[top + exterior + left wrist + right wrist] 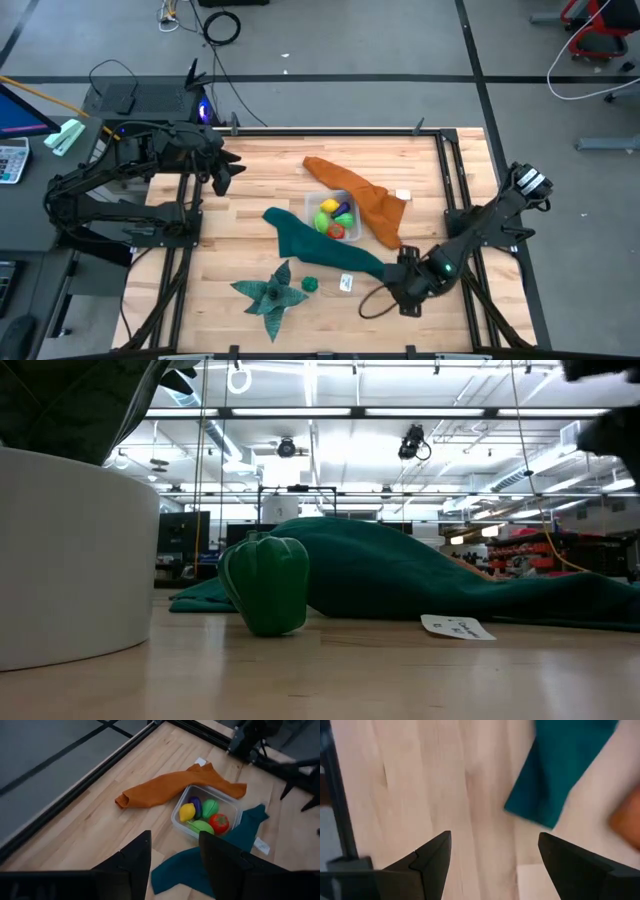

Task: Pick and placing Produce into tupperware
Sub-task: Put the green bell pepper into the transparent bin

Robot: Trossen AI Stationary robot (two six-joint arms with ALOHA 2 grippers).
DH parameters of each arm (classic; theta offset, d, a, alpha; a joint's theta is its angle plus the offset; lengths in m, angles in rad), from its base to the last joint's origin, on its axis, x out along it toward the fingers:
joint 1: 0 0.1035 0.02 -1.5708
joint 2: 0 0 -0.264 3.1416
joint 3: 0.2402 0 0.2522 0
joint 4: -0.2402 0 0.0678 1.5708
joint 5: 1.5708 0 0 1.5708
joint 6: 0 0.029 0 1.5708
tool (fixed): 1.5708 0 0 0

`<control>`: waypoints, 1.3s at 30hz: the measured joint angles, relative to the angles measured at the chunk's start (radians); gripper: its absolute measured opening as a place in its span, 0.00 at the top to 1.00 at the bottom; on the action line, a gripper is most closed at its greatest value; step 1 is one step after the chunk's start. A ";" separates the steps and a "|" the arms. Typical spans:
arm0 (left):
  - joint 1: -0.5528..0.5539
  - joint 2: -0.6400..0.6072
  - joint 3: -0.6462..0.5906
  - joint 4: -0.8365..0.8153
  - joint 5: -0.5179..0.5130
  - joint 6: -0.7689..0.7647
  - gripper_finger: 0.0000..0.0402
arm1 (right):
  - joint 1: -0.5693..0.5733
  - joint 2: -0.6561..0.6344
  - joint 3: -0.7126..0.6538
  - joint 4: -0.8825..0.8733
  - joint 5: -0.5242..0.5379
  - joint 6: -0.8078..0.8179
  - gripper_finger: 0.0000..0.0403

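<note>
An orange cloth (358,198) and a teal cloth (318,241) lie mid-table (250,175). A green leafy star (268,294) and a small white card (346,284) sit near the front edge.

Left pincer (232,170) part-open and empty, right pincer (405,285) wide, low.

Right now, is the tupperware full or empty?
Partly filled. The tupperware holds five pieces: yellow, purple, dark green, light green and red. A green pepper lies outside.
</note>
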State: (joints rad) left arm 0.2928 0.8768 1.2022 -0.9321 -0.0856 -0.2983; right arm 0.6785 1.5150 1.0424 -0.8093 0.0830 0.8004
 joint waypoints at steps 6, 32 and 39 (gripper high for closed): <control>0.000 0.000 0.000 0.000 0.000 -0.055 0.57 | 0.068 0.000 -0.053 0.086 0.018 0.068 0.36; 0.000 0.000 0.000 -0.001 0.000 -0.050 0.57 | -0.255 0.000 -0.025 0.305 -0.034 -0.423 0.36; 0.000 0.000 0.000 -0.069 0.000 -0.016 0.57 | -0.393 0.016 -0.025 0.485 -0.140 -0.468 0.36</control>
State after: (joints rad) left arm 0.2932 0.8768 1.2026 -1.0011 -0.0854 -0.3138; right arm 0.2853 1.5313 1.0176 -0.3243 -0.0573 0.3324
